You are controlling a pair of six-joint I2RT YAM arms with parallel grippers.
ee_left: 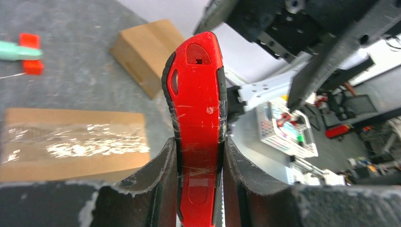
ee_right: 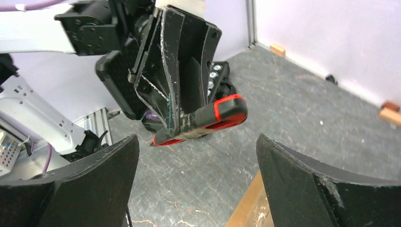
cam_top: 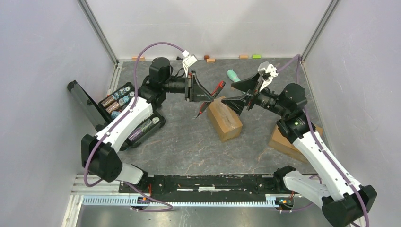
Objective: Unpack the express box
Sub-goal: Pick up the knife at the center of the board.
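Surface: grey mottled table (cam_top: 189, 146), with pale lilac walls around it.
Left jaws: we see the left gripper (ee_left: 197, 156) pinching a red utility knife (ee_left: 198, 94) partway along its body.
Knife axis: in the top view it runs diagonally, thick end far-right and narrow end near-left, held off the table.
Right jaws: the right gripper (ee_right: 196, 142) is spread wide and empty, facing the knife.
Express box (cam_top: 226, 118): it lies on the table just below both grippers, taped face up, long axis far-left to near-right.
Beyond: we see a second cardboard box (cam_top: 283, 142) by the right arm and a battery case (cam_top: 123, 111) at left.

Red-black cutter (ee_left: 198, 118), brown box (cam_top: 226, 119), grey table (cam_top: 189, 142)
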